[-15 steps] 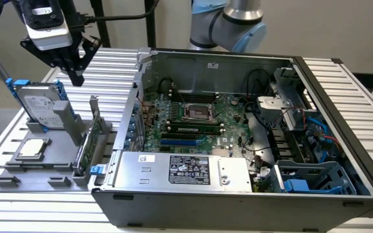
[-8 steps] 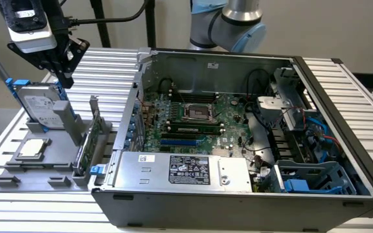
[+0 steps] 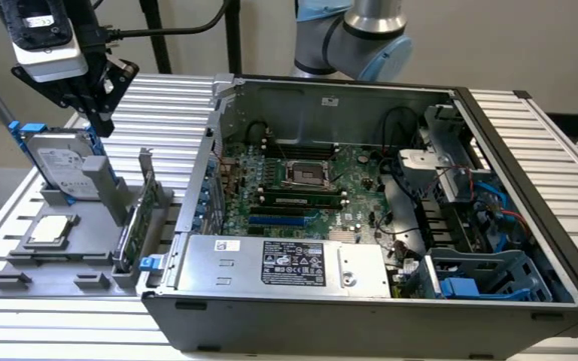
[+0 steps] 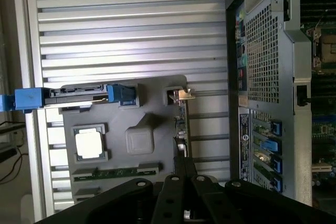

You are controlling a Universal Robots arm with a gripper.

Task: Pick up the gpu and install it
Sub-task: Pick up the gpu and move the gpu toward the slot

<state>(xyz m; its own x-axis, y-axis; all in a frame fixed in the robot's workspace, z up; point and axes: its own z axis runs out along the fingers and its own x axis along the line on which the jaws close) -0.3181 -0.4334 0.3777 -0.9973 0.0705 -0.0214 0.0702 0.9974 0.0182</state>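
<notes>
a: claw (image 3: 101,122) pressed together, empty, hanging above the gray holder (image 3: 28,274). gpu (image 3: 132,222) upright on edge in it, just beside the case (image 3: 369,323).
b: risk: coming down shut, striking the card's top edge, tipping it. in wrist view: card edge-on, silver bracket (image 4: 182,94) clear. in exterior view: height over the card.

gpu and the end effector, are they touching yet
Apart. The exterior view shows the end effector up above the gpu, with table slats visible between them.
</notes>
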